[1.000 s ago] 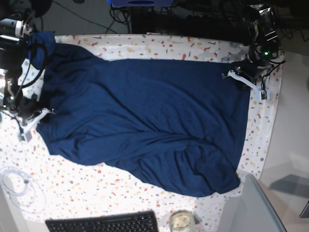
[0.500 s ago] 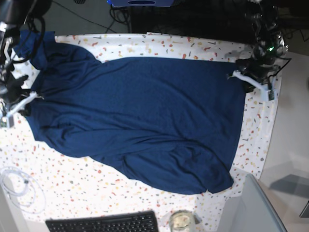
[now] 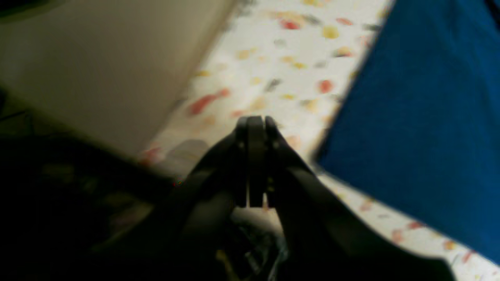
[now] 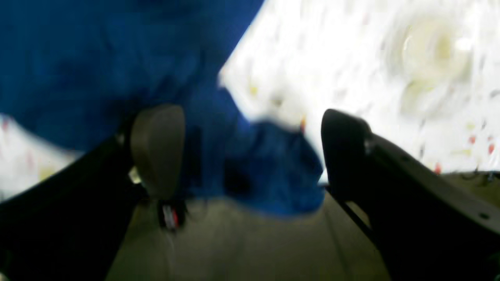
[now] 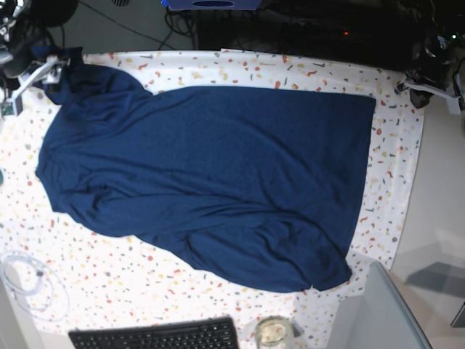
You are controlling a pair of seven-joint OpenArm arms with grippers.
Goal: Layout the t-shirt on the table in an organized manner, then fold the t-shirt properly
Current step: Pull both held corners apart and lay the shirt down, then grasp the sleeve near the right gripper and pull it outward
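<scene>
The left gripper's [image 3: 254,121] fingers were pressed together on nothing, hanging past the tabletop's [image 5: 218,65] far right corner and clear of the t-shirt [image 5: 218,174]. The right gripper's [image 4: 250,152] fingers stood wide apart at the far left corner, a bunched fold of navy cloth lying loose below them, not yet gripped. The shirt lay spread across the tabletop's middle, its near edge rumpled and folded under, so the layout looked unfinished.
</scene>
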